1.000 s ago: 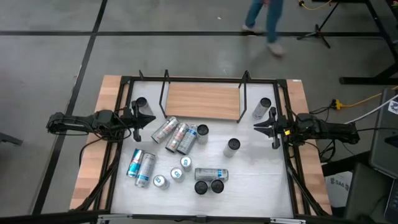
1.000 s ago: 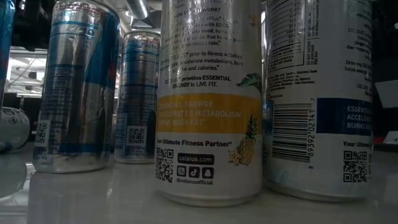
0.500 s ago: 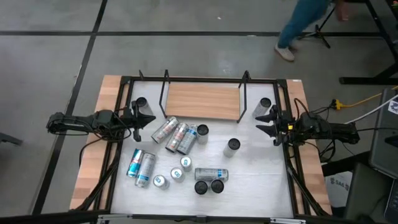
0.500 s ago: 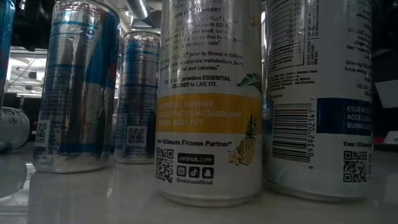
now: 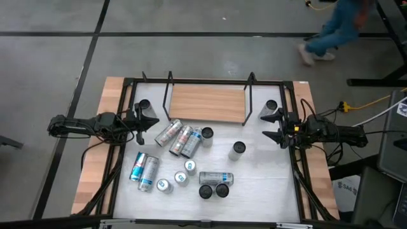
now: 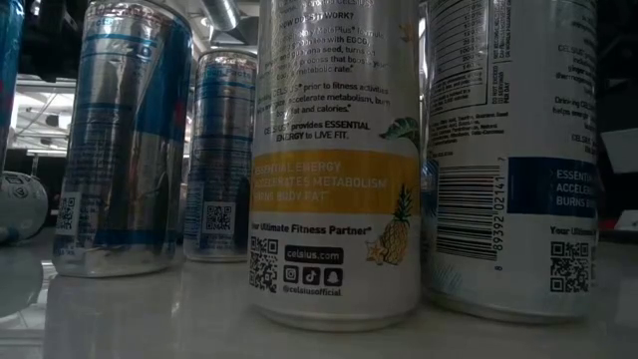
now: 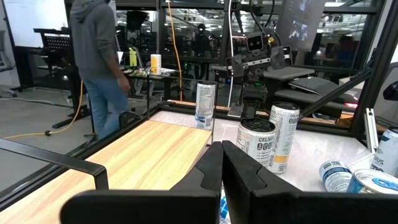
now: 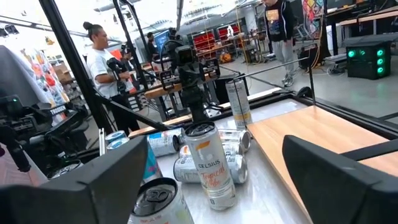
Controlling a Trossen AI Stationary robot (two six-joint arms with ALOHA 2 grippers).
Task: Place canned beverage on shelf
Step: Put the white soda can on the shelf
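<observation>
The shelf (image 5: 206, 104), a light wooden board in a black rod frame, stands at the table's far side; its board (image 7: 143, 155) is bare. Several beverage cans lie or stand on the white tabletop in front of it, among them lying cans (image 5: 181, 137) and an upright one (image 5: 237, 149). One upright can stands by each end of the shelf (image 5: 144, 105) (image 5: 271, 106). My left gripper (image 5: 154, 122) hovers shut at the table's left side. My right gripper (image 5: 269, 125) hovers open at the right side with nothing between its fingers. An upright Celsius can (image 8: 208, 162) stands ahead of it.
A black frame (image 5: 292, 152) runs around the tabletop. In the low view several upright cans (image 6: 334, 160) (image 6: 125, 140) (image 6: 513, 150) fill the picture. A person (image 5: 331, 35) walks on the floor beyond the table; others stand in the room (image 7: 99, 68) (image 8: 102, 62).
My right gripper has opened from shut to wide open and has rolled a little about its own pointing line, staying in place. The cans and my left gripper have kept still. The person beyond the table has walked toward the right.
</observation>
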